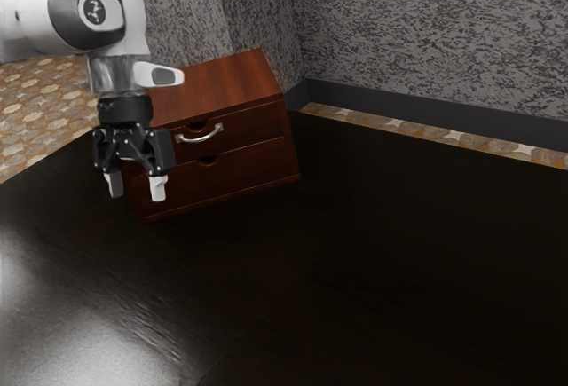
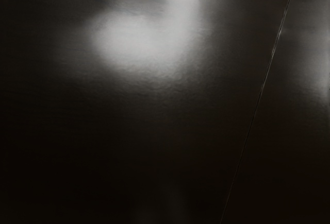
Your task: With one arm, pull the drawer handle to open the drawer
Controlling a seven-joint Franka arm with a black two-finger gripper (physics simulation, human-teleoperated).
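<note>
Fingers (image 1: 158, 192) apart, seemingly clear of handle (image 1: 199, 135)

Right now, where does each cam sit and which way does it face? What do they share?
Exterior view: sits beside the arm and above the table, looking down and across at the drawer cabinet and its top handle. It shows the arm coming in from the upper left and the open gripper hanging at the cabinet's near corner.
Wrist view: sits on the hand, facing down at the table, with glare and a thin seam.
Shared: the dark glossy tabletop.
</note>
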